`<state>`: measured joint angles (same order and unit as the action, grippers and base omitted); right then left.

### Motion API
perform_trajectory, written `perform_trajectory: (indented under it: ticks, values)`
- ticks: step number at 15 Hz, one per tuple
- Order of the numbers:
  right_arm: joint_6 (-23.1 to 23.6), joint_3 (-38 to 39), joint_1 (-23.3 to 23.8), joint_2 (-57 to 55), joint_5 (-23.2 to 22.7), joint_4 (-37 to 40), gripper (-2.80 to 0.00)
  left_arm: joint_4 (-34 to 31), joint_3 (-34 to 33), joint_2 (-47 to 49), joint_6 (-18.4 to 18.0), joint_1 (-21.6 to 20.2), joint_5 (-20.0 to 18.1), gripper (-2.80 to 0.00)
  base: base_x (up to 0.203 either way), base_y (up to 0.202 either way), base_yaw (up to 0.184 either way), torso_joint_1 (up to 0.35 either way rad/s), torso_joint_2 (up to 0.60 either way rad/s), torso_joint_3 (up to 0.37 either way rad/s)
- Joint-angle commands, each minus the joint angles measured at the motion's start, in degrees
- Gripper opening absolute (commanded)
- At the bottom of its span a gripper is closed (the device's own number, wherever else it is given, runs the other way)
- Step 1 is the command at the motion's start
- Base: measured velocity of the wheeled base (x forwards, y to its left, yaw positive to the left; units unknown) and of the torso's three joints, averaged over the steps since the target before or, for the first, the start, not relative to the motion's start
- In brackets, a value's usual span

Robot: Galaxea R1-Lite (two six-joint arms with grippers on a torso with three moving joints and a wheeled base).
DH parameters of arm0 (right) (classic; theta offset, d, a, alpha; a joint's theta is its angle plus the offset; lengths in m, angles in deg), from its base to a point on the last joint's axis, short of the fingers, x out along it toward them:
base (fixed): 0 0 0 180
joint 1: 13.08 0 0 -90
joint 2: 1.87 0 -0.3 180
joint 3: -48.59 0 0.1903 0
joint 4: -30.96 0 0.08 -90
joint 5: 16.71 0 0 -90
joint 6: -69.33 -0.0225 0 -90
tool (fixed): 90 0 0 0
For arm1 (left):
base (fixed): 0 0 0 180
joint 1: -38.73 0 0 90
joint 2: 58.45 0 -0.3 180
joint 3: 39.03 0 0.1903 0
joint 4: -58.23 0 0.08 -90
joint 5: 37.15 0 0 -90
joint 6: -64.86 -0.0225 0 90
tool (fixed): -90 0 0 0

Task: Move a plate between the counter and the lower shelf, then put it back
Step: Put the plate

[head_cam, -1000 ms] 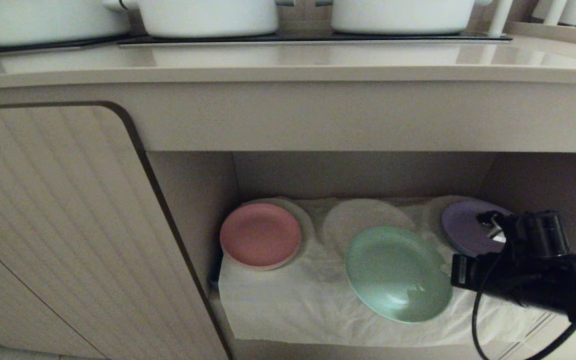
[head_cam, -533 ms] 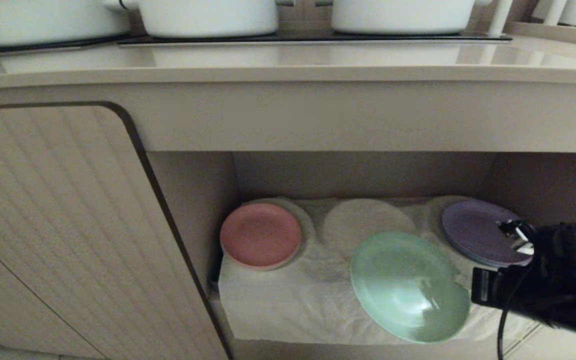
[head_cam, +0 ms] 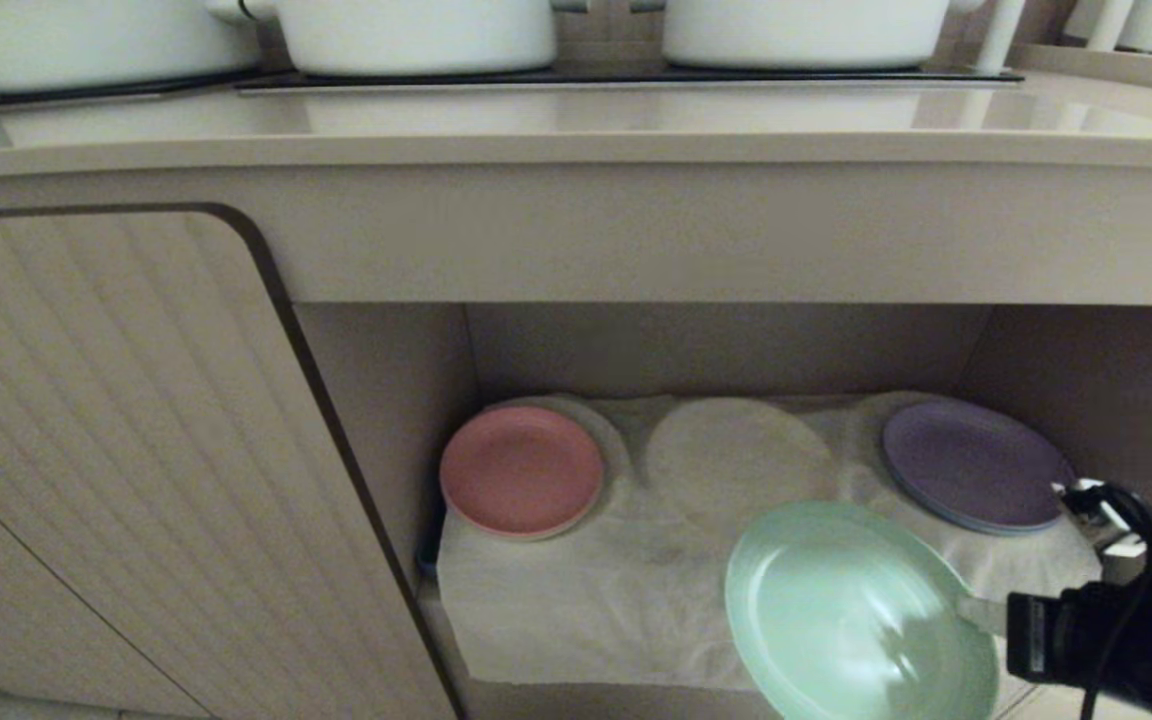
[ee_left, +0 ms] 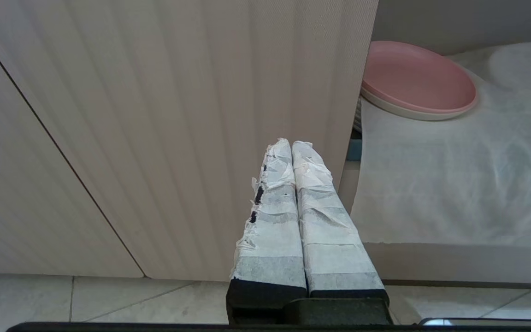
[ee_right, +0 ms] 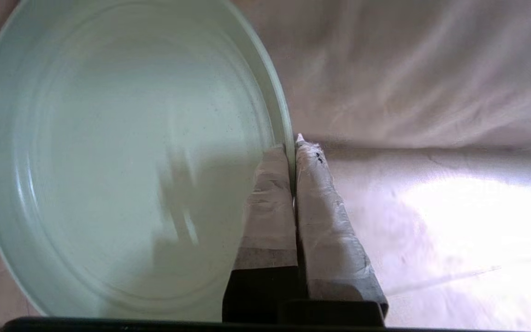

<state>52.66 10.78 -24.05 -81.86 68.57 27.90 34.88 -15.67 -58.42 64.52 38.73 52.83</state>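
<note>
The mint-green plate hangs tilted at the front edge of the lower shelf, over its white cloth. My right gripper is shut on the plate's right rim, its arm coming in from the lower right. In the right wrist view the taped fingers pinch the plate at its rim, and the gripper points toward the cloth. The counter runs above the recess. My left gripper is shut and empty, parked low in front of the ribbed cabinet door.
A pink plate lies at the shelf's left and a purple plate at its right, with a round cloth mound between them. White pots stand on the black hob at the counter's back. The cabinet door closes off the left.
My right gripper has drawn the mint-green plate forward, out toward the shelf's front edge. The purple plate, earlier partly hidden by the arm, now shows whole.
</note>
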Motion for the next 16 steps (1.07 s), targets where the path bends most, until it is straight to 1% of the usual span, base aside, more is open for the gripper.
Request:
perform_trajectory:
  ticks: [1, 5, 11, 14, 16]
  values:
    - [0.2, 1.5, 0.0, 4.1, 0.0, 1.2, -2.8, 0.0, 0.0, 0.0, 0.0, 0.0, 0.0, -2.8, 0.0, 0.0, 0.0, 0.0, 0.0, 0.0]
    - [1.3, 6.5, -0.1, 9.6, 0.1, 3.6, -2.8, 0.0, 0.0, 0.0, 0.0, 0.0, 0.0, -2.8, 0.0, 0.0, 0.0, 0.0, 0.0, 0.0]
    - [1.8, 10.5, -0.3, 19.2, 0.1, 11.0, -2.8, 0.0, 0.0, 0.0, 0.0, 0.0, 0.0, -2.8, 0.0, 0.0, 0.0, 0.0, 0.0, 0.0]
    - [1.9, 13.6, -0.2, 19.6, 1.1, 9.0, -2.8, 0.1, 0.0, 0.0, 0.0, 0.0, 0.0, -2.8, 0.0, 0.0, 0.0, 0.0, 0.0, 0.0]
    - [2.9, 14.4, -0.2, 19.6, 1.2, 8.0, -2.8, 0.0, 0.0, 0.0, 0.0, 0.0, 0.0, -2.8, 0.0, 0.0, 0.0, 0.0, 0.0, 0.0]
